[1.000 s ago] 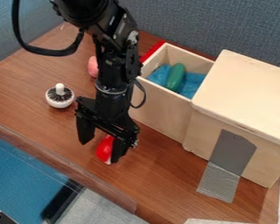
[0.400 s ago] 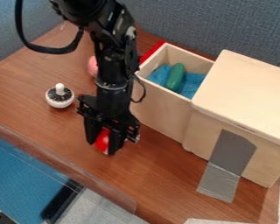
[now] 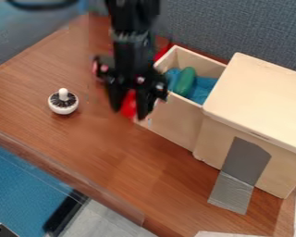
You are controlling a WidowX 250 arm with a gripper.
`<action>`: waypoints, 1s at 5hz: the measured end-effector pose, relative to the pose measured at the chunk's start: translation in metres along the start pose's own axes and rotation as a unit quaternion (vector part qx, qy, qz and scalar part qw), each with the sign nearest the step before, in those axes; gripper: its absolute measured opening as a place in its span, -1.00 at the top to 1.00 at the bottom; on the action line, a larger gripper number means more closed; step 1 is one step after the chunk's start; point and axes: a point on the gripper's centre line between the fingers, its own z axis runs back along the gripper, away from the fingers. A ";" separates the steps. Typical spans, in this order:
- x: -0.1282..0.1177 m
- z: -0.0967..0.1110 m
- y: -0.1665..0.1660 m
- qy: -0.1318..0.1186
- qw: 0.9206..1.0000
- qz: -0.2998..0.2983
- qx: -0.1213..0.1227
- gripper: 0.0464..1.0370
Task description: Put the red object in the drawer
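Observation:
My gripper [image 3: 129,113] hangs just left of the open drawer, shut on the red object [image 3: 129,104], which shows between its two fingers. Both overlap the drawer's left wall in the view. The wooden drawer [image 3: 175,115] is pulled out of its box toward the upper left. Inside it lie a blue cloth [image 3: 203,88] and a green oblong object [image 3: 186,80].
The wooden box [image 3: 262,97] stands at the right with grey tape [image 3: 239,171] down its front. A white round item with a dark bristly middle [image 3: 63,102] sits on the brown table [image 3: 113,171] at the left.
The fingers first stood apart around the red object near the table's front, then closed on it. Gripper and red object have since moved up in the view, toward the drawer.

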 end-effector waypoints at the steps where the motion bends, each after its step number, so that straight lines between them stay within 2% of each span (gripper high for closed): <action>1: 0.025 0.019 -0.020 -0.018 1.000 0.001 -0.025 -0.01; 3: 0.060 -0.001 -0.045 -0.041 0.999 0.006 -0.026 -0.01; 5: 0.089 -0.016 -0.038 -0.048 0.998 0.027 0.001 -0.01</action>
